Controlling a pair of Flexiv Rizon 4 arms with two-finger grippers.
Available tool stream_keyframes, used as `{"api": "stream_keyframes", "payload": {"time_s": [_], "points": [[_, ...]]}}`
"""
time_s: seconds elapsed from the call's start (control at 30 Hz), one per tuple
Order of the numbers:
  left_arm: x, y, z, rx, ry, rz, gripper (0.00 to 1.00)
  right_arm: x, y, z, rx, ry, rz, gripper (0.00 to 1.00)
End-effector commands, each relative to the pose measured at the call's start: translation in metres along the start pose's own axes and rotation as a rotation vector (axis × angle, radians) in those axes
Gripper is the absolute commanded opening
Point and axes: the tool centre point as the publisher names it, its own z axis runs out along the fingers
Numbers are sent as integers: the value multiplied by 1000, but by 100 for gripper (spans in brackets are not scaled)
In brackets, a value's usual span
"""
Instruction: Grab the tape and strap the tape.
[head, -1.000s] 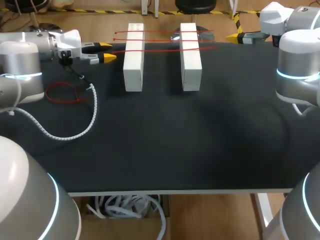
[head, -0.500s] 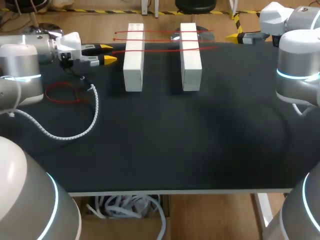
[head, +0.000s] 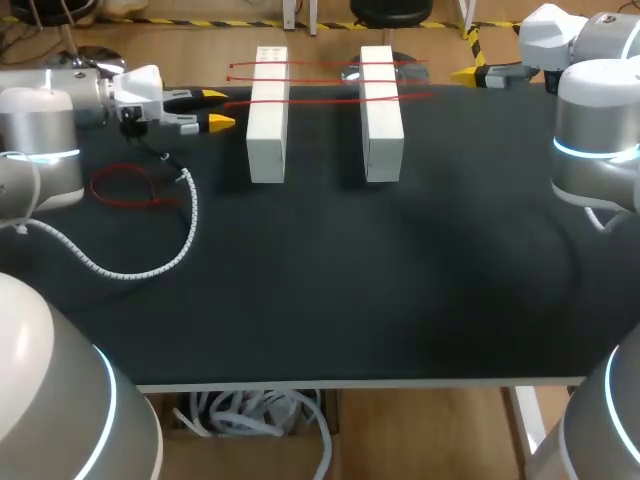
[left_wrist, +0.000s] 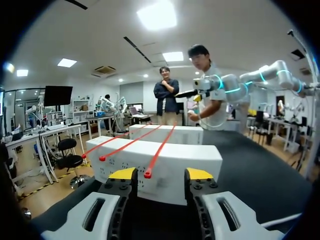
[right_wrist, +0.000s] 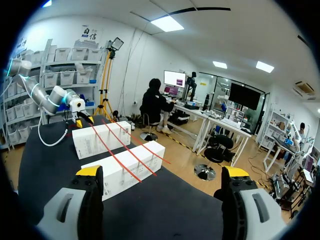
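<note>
Upper left: your left tool (head: 216, 108), spread apart and empty, beside three red tapes (head: 330, 99) lying across two white blocks (head: 267, 140). Upper right: your right tool (right_wrist: 162, 172), spread wide apart.

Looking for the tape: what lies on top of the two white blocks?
Three thin red tape strips lie across both white rectangular blocks, ends overhanging. The blocks' undersides are hidden.

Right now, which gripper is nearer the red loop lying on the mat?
Left. The left gripper is just beyond the red loop, beside the white blocks; the right gripper is far off, past both blocks.
</note>
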Motion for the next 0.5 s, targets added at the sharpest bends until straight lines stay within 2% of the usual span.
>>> {"api": "stream_keyframes", "payload": {"time_s": [0.03, 0.17, 0.23, 0.37, 0.43, 0.5], "points": [[-2, 2, 3, 2, 13, 2, 42, 0, 0, 0, 0, 0, 0, 100], [-2, 2, 4, 3, 23, 3, 40, 0, 0, 0, 0, 0, 0, 100], [-3, 2, 5, 3, 24, 3, 36, 0, 0, 0, 0, 0, 0, 100], [-5, 2, 8, 1, 31, 9, 36, 0, 0, 0, 0, 0, 0, 100], [-7, 2, 9, 0, 35, 14, 40, 0, 0, 0, 0, 0, 0, 100], [-8, 1, 10, -1, 38, 16, 39, 0, 0, 0, 0, 0, 0, 100]]}}
